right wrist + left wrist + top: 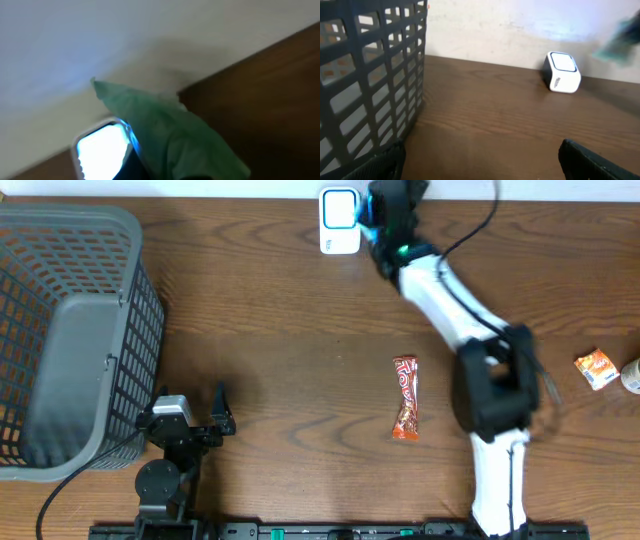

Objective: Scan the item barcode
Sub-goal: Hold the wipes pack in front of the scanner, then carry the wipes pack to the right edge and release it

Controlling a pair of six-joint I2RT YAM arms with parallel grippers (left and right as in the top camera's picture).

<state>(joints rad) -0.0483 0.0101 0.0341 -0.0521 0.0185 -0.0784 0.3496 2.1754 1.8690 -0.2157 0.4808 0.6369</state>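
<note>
**Green packet up at the scanner: scan step in hand**

The basket (pixel 150 310) stands just left of my idle left gripper (pixel 223 410), whose jaws are wide and empty. My right gripper (pixel 378 222) is out at the far table edge, pinched narrow on a green packet (pixel 165 132). The packet hangs just in front of the lit scanner (pixel 102 145) and partly covers its window. I can't see the barcode. Next, I judge, comes carrying the packet off to the right and letting it go on the table. A candy bar (pixel 405 397) lies much nearer to me than that gripper.
</note>
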